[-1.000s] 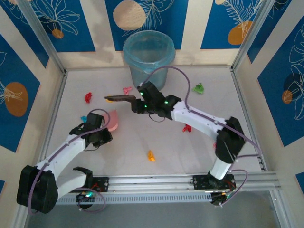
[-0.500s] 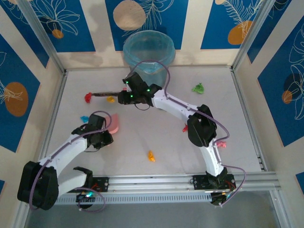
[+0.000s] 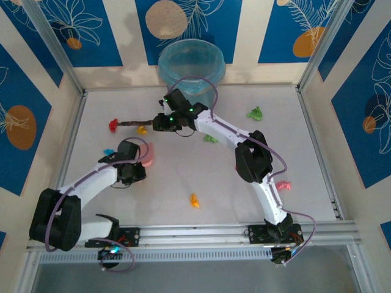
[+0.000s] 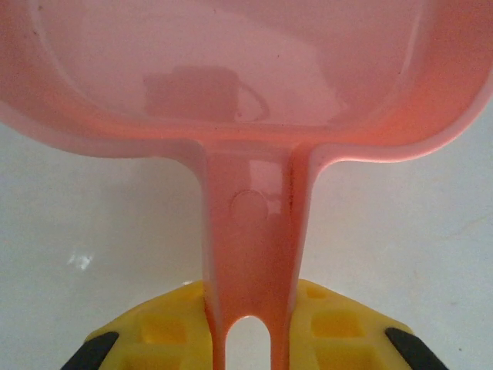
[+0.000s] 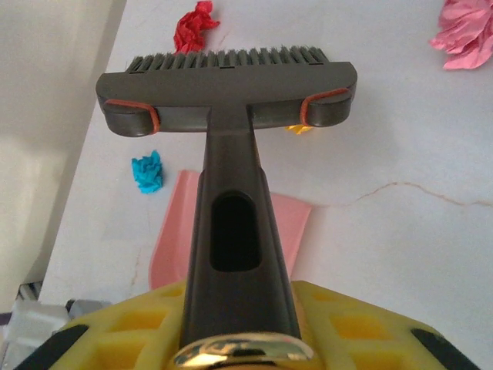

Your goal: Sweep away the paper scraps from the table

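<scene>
From above, the right gripper (image 3: 160,122) is masked by its own wrist, so its jaws cannot be read there. A thin dark brush (image 3: 131,124) pokes out of it to the left, its head hard to separate from the red scrap (image 3: 113,125) and a yellow scrap (image 3: 142,129) beside it. The left gripper (image 3: 135,161) is likewise buried under its black body, with the rounded lip of a pink dustpan (image 3: 145,155) showing past it. The paper scraps lie scattered over the matte pale table (image 3: 183,177): a cyan scrap (image 3: 108,152) near the dustpan, two green wads (image 3: 255,113), a pink scrap (image 3: 283,185) and an orange wad (image 3: 194,200), all tiny and crumpled. A translucent blue bin (image 3: 192,64) stands at the far edge. In the left wrist view, the left gripper (image 4: 248,343) is clamped narrowly on the glossy, slotted handle of the dustpan (image 4: 250,231), whose smooth scoop is cut off at the top and sides. The yellow ribbed pads (image 4: 166,331) are cropped at the bottom. In the right wrist view, the right gripper (image 5: 239,339) pinches the matte grey handle of the brush (image 5: 231,89), a T-shaped head with short stiff bristles and thin orange bands. The head hides most of the yellow scrap (image 5: 300,129). The red scrap (image 5: 192,27) sits just beyond the bristles, the cyan scrap (image 5: 146,171) is next to the dustpan (image 5: 173,239), and a pink scrap (image 5: 466,35) is cut by the frame.
</scene>
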Robot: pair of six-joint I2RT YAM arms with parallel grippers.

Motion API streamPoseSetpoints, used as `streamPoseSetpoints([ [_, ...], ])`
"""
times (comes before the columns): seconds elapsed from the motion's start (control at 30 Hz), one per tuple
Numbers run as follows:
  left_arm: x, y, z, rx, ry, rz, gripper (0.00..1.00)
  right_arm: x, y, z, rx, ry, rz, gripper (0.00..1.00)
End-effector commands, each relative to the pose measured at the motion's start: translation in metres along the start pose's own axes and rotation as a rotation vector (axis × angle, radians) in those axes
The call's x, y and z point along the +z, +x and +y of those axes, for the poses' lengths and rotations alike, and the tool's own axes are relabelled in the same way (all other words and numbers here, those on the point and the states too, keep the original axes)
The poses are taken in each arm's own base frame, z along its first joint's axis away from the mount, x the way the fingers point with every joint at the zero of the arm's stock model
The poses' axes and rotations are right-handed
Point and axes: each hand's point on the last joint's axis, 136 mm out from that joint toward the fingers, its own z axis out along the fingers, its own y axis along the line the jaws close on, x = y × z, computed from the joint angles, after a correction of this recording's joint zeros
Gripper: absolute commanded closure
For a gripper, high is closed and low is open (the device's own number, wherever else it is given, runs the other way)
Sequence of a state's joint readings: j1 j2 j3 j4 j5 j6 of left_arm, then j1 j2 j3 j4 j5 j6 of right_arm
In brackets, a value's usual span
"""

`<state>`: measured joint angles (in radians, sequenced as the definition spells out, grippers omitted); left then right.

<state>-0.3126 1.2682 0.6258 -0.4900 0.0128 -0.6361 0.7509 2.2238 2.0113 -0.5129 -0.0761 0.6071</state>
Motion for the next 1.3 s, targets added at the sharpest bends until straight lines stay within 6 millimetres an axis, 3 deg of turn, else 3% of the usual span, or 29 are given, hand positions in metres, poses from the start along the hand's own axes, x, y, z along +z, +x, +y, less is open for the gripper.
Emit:
streamPoseSetpoints([
  [0.0,0.000,-0.010,0.000,0.038,-0.028,-0.032,1.00,-0.016,0.009,0.022,0.026,-0.095,0.041,1.00],
  [0.47,0.011,-0.007,0.002,0.070,-0.017,-0.039,1.00,-0.062,0.066,0.041,0.117,-0.271,0.150,1.00],
  [0.73,0.012,-0.004,-0.007,0.085,0.037,-0.037,1.00,-0.082,0.071,0.033,0.137,-0.242,0.104,1.00],
  [0.9,0.002,-0.006,-0.010,0.090,0.070,-0.082,1.00,-0.111,0.065,0.036,0.113,-0.208,0.026,1.00],
  [1.07,-0.009,-0.006,-0.014,0.080,0.098,-0.104,1.00,-0.153,0.061,0.033,0.045,-0.155,-0.115,1.00],
  [1.27,-0.034,-0.004,-0.036,0.092,0.178,-0.108,1.00,-0.205,0.075,0.003,-0.041,-0.094,-0.313,1.00],
])
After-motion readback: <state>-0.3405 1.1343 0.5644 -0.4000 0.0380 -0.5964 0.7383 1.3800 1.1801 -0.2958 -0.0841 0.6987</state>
